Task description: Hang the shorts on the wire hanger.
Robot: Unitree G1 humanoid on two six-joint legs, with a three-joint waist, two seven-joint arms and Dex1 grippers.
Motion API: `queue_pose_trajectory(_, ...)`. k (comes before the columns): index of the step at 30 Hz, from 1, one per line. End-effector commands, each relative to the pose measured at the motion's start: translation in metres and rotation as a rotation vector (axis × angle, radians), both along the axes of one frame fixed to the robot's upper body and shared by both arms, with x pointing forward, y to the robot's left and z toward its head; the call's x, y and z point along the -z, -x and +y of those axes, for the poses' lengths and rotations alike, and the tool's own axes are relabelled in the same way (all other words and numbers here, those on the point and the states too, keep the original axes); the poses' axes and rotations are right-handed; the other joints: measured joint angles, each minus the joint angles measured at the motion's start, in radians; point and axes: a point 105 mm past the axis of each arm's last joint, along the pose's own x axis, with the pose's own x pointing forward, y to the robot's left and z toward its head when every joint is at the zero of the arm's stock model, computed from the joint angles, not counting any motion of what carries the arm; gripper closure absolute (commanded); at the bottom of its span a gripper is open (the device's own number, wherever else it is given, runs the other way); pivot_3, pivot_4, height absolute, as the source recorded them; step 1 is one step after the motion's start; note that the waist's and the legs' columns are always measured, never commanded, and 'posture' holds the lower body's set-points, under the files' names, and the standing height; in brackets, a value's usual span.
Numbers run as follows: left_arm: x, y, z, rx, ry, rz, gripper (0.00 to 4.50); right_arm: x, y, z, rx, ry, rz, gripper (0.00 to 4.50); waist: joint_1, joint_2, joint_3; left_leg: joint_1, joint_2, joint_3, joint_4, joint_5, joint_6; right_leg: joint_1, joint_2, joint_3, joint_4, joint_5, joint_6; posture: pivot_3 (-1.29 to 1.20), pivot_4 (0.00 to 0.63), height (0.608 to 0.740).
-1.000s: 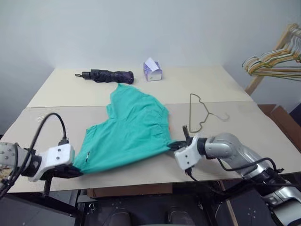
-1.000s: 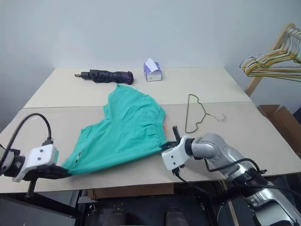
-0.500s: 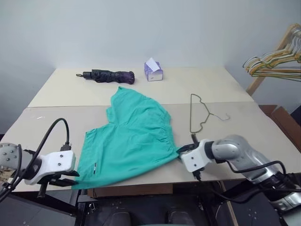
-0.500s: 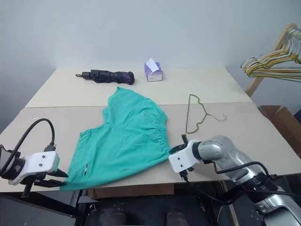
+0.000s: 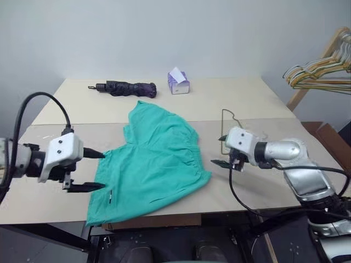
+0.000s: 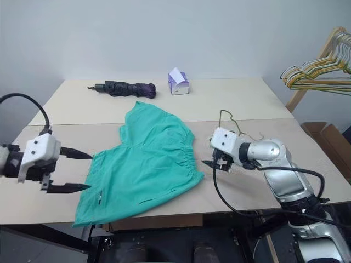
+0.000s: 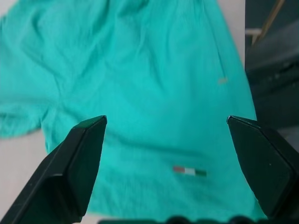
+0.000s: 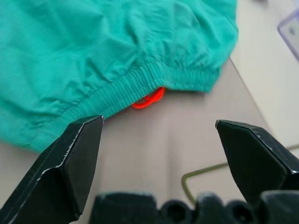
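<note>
On the near table: the shorts (image 5: 151, 159) lie spread flat, waistband toward the robot's right, one leg reaching the front edge, the other running back toward the folded umbrella (image 5: 123, 87).
Wire hanger: the wire hanger (image 5: 230, 131) lies flat on the same table (image 5: 307, 156), just beyond the right gripper and clear of the cloth.
Left gripper: the left gripper (image 6: 68, 171) hovers beside the near leg's hem, fingers spread wide, holding nothing.
Right gripper: the right gripper (image 5: 222, 150) hangs just off the waistband corner, jaws apart and empty too.
Cloth: thin, soft and light by the look of it; I'd expect it to sag and fold the moment it leaves the table, and slide easily on the smooth board.
Best hold on shorts: the gathered elastic waistband (image 8: 140, 81), thicker and ridged, so a pinch there should bite better than on the loose legs.
Orange loop: a small orange loop (image 8: 148, 99) peeks from under the band.
Hanger handling: stiff but springy thin wire, lying flush, so hard to get fingers under; the twisted neck looks the surest spot.
Risk: cloth slipping off the slim wire.
</note>
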Motion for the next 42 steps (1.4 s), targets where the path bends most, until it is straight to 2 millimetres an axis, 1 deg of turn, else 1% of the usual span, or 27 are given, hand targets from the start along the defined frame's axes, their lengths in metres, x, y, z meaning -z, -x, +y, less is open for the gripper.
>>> queue_pose_trajectory(1, -0.015, -0.006, -0.021, 0.043, 0.077, -0.058, 0.04, -0.001, -0.027, -0.012, 0.214, -0.085, 0.032, 0.0, -0.003, 0.0, 0.0, 0.0, 0.0, 0.0, 0.0, 0.0, 0.0, 0.0, 0.0, 0.0, 0.0, 0.0, 0.0, 0.01, 0.0, 0.74)
queue_pose_trajectory(3, -0.016, -0.008, -0.029, 0.059, 0.099, -0.058, 0.04, 0.011, -0.043, -0.015, 0.331, -0.113, 0.066, 0.0, -0.007, 0.0, 0.0, 0.0, 0.0, 0.0, 0.0, 0.0, 0.0, 0.0, 0.0, 0.001, 0.0, 0.0, 0.0, 0.01, 0.0, 0.74)
queue_pose_trajectory(5, -0.015, -0.011, -0.034, 0.07, 0.098, -0.063, 0.04, 0.022, -0.055, -0.018, 0.412, -0.117, 0.081, 0.0, -0.011, 0.0, 0.0, 0.0, 0.0, 0.0, 0.0, 0.0, 0.0, 0.0, 0.0, 0.001, 0.0, 0.0, 0.0, 0.0, 0.0, 0.74)
queue_pose_trajectory(7, -0.013, -0.013, -0.038, 0.073, 0.097, -0.071, 0.04, 0.031, -0.065, -0.02, 0.467, -0.119, 0.09, 0.0, -0.016, 0.0, 0.0, -0.001, 0.0, 0.0, 0.0, 0.0, 0.0, -0.001, 0.0, 0.001, 0.0, 0.0, 0.0, 0.0, 0.0, 0.74)
queue_pose_trajectory(9, -0.012, -0.016, -0.044, 0.078, 0.104, -0.077, 0.04, 0.04, -0.074, -0.023, 0.531, -0.162, 0.121, 0.0, -0.022, 0.0, 0.0, -0.001, 0.0, -0.001, 0.0, 0.0, 0.0, -0.001, 0.0, 0.001, 0.0, 0.0, 0.0, 0.0, 0.0, 0.74)
queue_pose_trajectory(11, -0.011, -0.017, -0.047, 0.082, 0.109, -0.081, 0.04, 0.045, -0.079, -0.025, 0.57, -0.18, 0.145, 0.0, -0.027, 0.0, 0.0, -0.001, 0.0, -0.001, 0.0, 0.0, 0.0, 0.0, 0.0, 0.001, 0.0, 0.0, 0.0, 0.0, 0.0, 0.74)
queue_pose_trajectory(13, -0.011, -0.017, -0.05, 0.087, 0.11, -0.083, 0.04, 0.057, -0.079, -0.034, 0.619, -0.173, 0.185, 0.0, -0.033, 0.0, 0.0, -0.001, 0.0, -0.001, 0.0, 0.0, 0.0, 0.0, 0.0, 0.001, 0.0, 0.0, 0.0, 0.0, 0.0, 0.74)
queue_pose_trajectory(16, -0.011, -0.018, -0.05, 0.087, 0.109, -0.084, 0.04, 0.068, -0.075, -0.05, 0.676, -0.143, 0.215, 0.0, -0.037, 0.0, 0.0, -0.001, 0.0, -0.002, -0.001, 0.0, 0.0, 0.0, 0.0, 0.001, 0.0, 0.0, 0.0, 0.0, 0.0, 0.74)
queue_pose_trajectory(21, -0.007, -0.019, -0.045, 0.079, 0.09, -0.078, 0.04, 0.075, -0.058, -0.072, 0.717, -0.151, 0.242, 0.0, -0.026, 0.0, 0.0, 0.0, 0.0, -0.002, 0.0, 0.0, 0.0, 0.001, 0.0, 0.0, -0.001, 0.0, 0.0, 0.0, 0.0, 0.74)
queue_pose_trajectory(23, -0.006, -0.018, -0.045, 0.079, 0.089, -0.077, 0.04, 0.073, -0.051, -0.077, 0.711, -0.156, 0.241, 0.0, -0.024, 0.0, 0.0, -0.001, 0.0, -0.002, 0.0, 0.0, 0.0, 0.001, 0.0, 0.0, -0.001, 0.0, 0.0, 0.0, 0.0, 0.74)
queue_pose_trajectory(25, -0.007, -0.018, -0.046, 0.081, 0.092, -0.076, 0.04, 0.065, -0.049, -0.074, 0.685, -0.18, 0.213, 0.0, -0.025, 0.0, 0.0, -0.001, 0.0, -0.002, 0.0, 0.0, 0.0, 0.001, 0.0, 0.0, -0.001, 0.0, 0.0, 0.0, 0.0, 0.74)
queue_pose_trajectory(28, -0.008, -0.017, -0.049, 0.093, 0.11, -0.079, 0.04, 0.052, -0.053, -0.066, 0.647, -0.198, 0.173, 0.0, -0.033, 0.0, 0.0, 0.0, 0.0, -0.002, 0.0, 0.0, 0.0, 0.001, 0.0, 0.0, -0.001, 0.0, 0.0, 0.0, 0.0, 0.74)
queue_pose_trajectory(32, -0.022, -0.016, -0.06, 0.115, 0.219, -0.086, 0.04, 0.046, -0.065, -0.059, 0.643, -0.213, 0.154, 0.0, -0.048, 0.0, 0.0, 0.0, 0.0, -0.002, -0.001, 0.0, 0.0, 0.0, 0.001, 0.001, 0.0, 0.0, 0.0, 0.0, 0.0, 0.74)
queue_pose_trajectory(36, -0.034, -0.011, -0.07, 0.146, 0.309, -0.083, 0.04, 0.054, -0.073, -0.055, 0.654, -0.205, 0.208, 0.0, -0.059, 0.0, 0.0, 0.0, 0.0, -0.002, -0.001, 0.0, 0.0, 0.0, 0.001, 0.001, 0.0, 0.0, 0.0, 0.0, 0.0, 0.74)
queue_pose_trajectory(40, -0.032, -0.01, -0.072, 0.141, 0.305, -0.081, 0.04, 0.066, -0.072, -0.053, 0.654, -0.189, 0.277, 0.0, -0.057, 0.0, 0.0, 0.0, 0.0, -0.003, -0.001, 0.0, 0.001, 0.0, 0.001, 0.001, -0.001, 0.0, 0.0, 0.01, 0.0, 0.74)
queue_pose_trajectory(42, -0.03, -0.009, -0.073, 0.141, 0.303, -0.079, 0.0, 0.073, -0.069, -0.049, 0.638, -0.185, 0.322, 0.38, -0.056, 0.0, 0.0, 0.0, -0.001, -0.003, -0.001, 0.0, 0.001, 0.001, 0.001, 0.001, 0.0, 0.0, 0.0, 0.01, 0.0, 0.74)
